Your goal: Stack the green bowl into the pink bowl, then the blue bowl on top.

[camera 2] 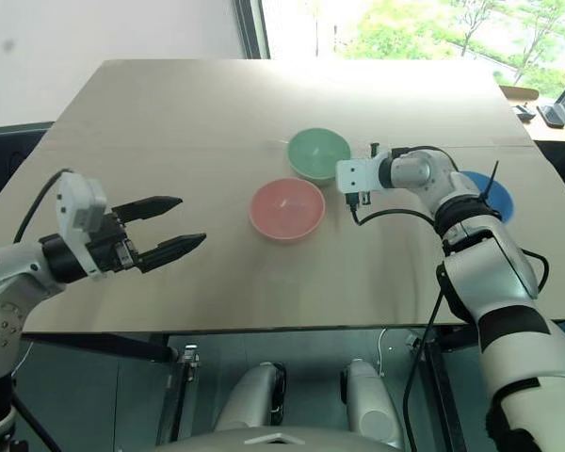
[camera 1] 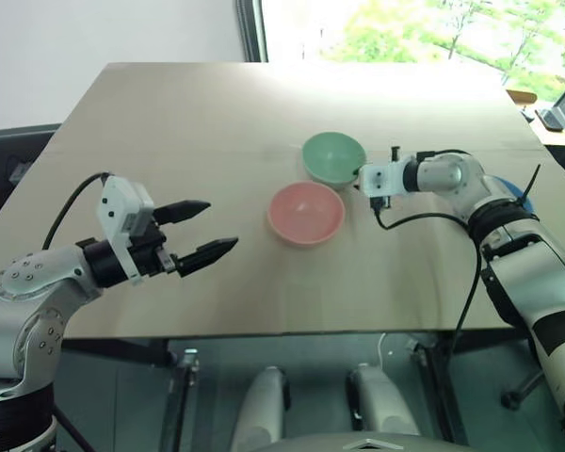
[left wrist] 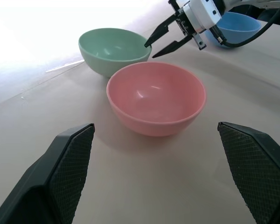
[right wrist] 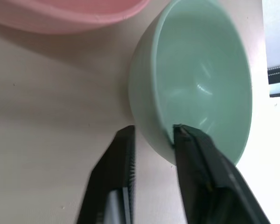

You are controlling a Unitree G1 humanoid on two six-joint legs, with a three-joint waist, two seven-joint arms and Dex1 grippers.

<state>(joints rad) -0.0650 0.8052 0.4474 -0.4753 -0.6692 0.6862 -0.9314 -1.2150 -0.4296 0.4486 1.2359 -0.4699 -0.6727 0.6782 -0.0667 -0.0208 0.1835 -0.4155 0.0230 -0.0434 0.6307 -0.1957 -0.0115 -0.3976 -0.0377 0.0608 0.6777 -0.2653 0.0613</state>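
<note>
Nearest, the left gripper (camera 1: 207, 229) is hanging over the near-left part of the table (camera 1: 169, 122) with its two black fingers spread wide and nothing between them — well apart from all three bowls, so it is posing little risk where it is.

Further in, near the table's middle, the pink bowl (camera 1: 305, 213) is sitting upright and empty, waiting as the base of the stack.

Just beyond it and slightly right, the green bowl (camera 1: 333, 155) is standing upright, close beside the pink one. The right gripper (left wrist: 164, 39) is reaching in from the right and straddling its near-right rim, one finger inside the wall and one outside, the jaws narrowed almost onto the thin plastic. I judge the grip to be shallow — if the fingers are catching only the lip, the smooth bowl may be tipping or slipping out as it lifts, or being nudged into the pink bowl.

Farthest right, the blue bowl (camera 2: 490, 196) is sitting partly hidden behind the right forearm; a swing of that arm could be knocking it.
</note>
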